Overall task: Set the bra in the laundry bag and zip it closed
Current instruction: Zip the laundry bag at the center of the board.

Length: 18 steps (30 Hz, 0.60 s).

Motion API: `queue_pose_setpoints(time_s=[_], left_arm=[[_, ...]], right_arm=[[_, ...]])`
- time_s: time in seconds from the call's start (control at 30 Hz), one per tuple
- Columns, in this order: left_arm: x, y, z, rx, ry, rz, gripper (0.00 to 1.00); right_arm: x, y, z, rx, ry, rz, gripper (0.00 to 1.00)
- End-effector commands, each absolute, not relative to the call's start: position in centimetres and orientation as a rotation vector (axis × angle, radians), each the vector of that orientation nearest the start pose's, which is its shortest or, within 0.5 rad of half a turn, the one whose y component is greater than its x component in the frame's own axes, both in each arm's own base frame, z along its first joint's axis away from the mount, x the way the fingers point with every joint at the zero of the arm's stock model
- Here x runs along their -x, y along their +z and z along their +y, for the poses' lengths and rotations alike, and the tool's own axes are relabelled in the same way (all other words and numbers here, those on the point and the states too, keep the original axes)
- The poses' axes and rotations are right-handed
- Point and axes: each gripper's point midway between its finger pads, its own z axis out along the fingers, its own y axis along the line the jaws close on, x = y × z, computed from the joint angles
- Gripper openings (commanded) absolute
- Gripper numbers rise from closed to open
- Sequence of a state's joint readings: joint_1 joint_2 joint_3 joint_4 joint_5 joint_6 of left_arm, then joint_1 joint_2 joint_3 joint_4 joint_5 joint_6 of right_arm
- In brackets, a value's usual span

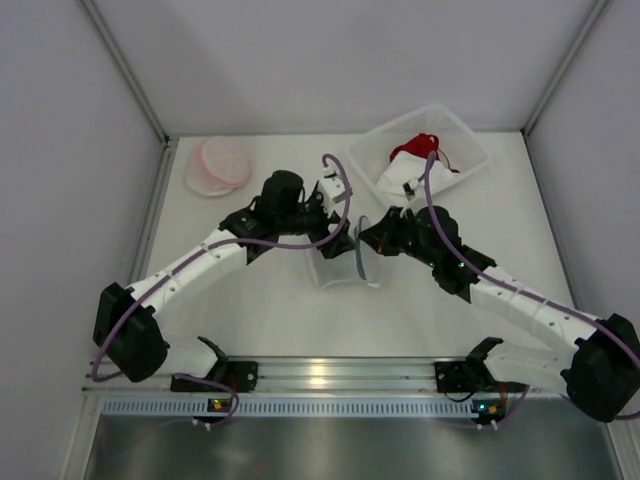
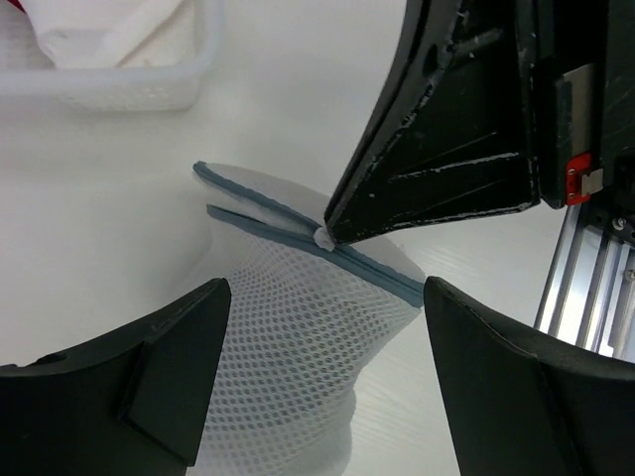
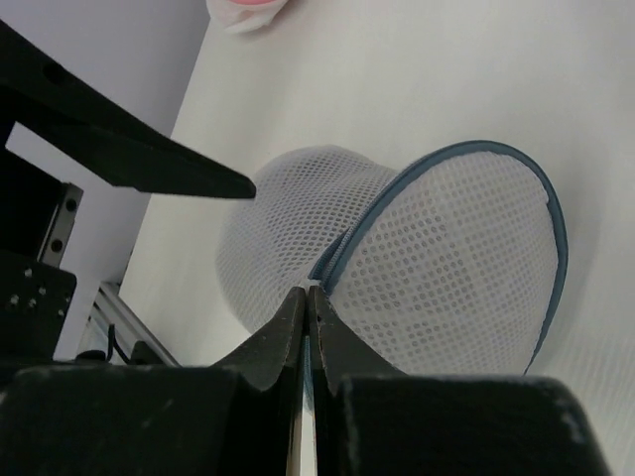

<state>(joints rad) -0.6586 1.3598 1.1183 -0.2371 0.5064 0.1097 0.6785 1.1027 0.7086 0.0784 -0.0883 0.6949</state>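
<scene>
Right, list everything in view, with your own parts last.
laundry bag: one, white mesh with blue-grey zip trim, centre of the table
bra: one, pale pink, far left of the table
bin: one, clear plastic, far right of the table
garments: at least two, red and white, inside the bin
table: one, white, under everything
left gripper: one, black, open, at the laundry bag
right gripper: one, black, shut on the laundry bag's zip edge
</scene>
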Motion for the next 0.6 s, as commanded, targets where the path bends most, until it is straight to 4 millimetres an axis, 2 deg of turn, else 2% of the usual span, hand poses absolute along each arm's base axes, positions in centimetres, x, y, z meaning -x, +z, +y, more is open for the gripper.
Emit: queue_pose_setpoints(time_s=[0.0, 0.1, 0.2, 0.27, 0.33, 0.43, 0.53, 0.57], left_arm=[[-25.0, 24.8, -32.8, -1.092, -0.841, 1.755, 0.84], [-24.4, 24.1, -32.3, -1.055, -0.799, 1.841, 0.82], [-24.5, 24.9, -31.7, -0.948, -0.785, 1.879, 0.83], [-24.9, 25.3, -31.4, -0.865, -0.768, 1.910, 0.83], [-26.3, 25.3, -30.7, -0.753, -0.675, 1.942, 0.81], [-26.9, 24.5, -31.3, -0.660, -0.652, 2.002, 0.77], [-27.3, 23.7, -31.7, -0.617, -0.533, 2.024, 0.76], [-27.2, 24.3, -32.3, -0.612, -0.531, 2.015, 0.75]], right_arm=[[-26.9, 22.4, 26.4, -0.025, 1.014, 1.974, 0.00], [-27.2, 22.4, 25.8, -0.069, 0.977, 1.979, 0.00], [-27.6, 22.4, 25.0, -0.104, 0.938, 1.977, 0.00], [-27.6, 22.6, 25.0, -0.118, 0.940, 1.977, 0.00], [-27.5, 22.7, 25.1, -0.129, 0.952, 1.980, 0.00], [-27.4, 22.5, 25.2, -0.159, 0.972, 1.988, 0.00], [-27.5, 22.5, 25.2, -0.184, 0.978, 1.991, 0.00], [-27.3, 21.9, 24.9, -0.197, 0.960, 2.017, 0.00]])
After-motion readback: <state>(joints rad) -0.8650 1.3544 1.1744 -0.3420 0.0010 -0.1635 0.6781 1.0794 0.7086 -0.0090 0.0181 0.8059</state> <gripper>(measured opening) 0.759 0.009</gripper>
